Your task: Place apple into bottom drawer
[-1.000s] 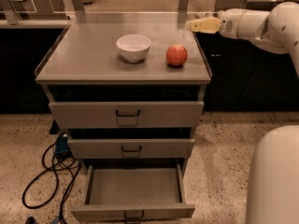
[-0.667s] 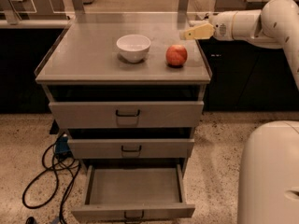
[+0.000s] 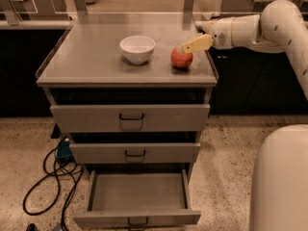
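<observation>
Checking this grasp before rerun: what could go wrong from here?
1. The gripper sits at the upper right of the small red-orange apple; off-centre contact might roll it toward the white bowl.
2. The apple lies near the right front of the grey cabinet top, so a push could send it off.
3. The open grey bottom drawer is shallow and low; an early release might bounce the apple out.

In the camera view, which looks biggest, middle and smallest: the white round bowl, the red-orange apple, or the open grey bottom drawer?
1. Open grey metal bottom drawer: largest, though farthest the camera.
2. White round bowl.
3. Small red-orange apple: smallest.
The gripper is at the apple's upper right.
</observation>
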{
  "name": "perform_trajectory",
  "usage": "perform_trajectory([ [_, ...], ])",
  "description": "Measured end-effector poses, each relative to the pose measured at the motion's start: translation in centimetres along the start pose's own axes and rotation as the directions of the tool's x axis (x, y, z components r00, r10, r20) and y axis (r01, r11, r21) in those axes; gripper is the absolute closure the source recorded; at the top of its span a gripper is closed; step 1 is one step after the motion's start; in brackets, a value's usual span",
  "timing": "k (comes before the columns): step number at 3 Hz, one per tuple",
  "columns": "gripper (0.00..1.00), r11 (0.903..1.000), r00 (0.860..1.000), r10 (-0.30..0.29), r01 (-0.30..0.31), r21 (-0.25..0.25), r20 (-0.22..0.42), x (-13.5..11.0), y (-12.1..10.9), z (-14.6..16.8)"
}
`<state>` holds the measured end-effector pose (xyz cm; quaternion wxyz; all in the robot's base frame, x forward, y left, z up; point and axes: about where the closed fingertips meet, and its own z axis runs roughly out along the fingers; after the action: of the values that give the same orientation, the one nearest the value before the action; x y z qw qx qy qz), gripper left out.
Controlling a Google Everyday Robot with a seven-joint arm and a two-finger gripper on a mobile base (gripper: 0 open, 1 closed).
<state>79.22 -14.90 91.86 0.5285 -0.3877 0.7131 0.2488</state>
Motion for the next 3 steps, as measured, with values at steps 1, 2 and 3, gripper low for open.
perform_trajectory([
  [1, 0.0, 0.9986, 0.992, 0.049, -0.047, -0.024, 0.118, 0.07, -0.55, 1.43],
  [2, 0.0, 0.9977, 0.989, 0.062, -0.058, -0.036, 0.131, 0.07, -0.37, 1.95],
  [3, 0.0, 0.999, 0.997, 0.045, -0.045, 0.001, 0.067, 0.04, -0.63, 1.92],
])
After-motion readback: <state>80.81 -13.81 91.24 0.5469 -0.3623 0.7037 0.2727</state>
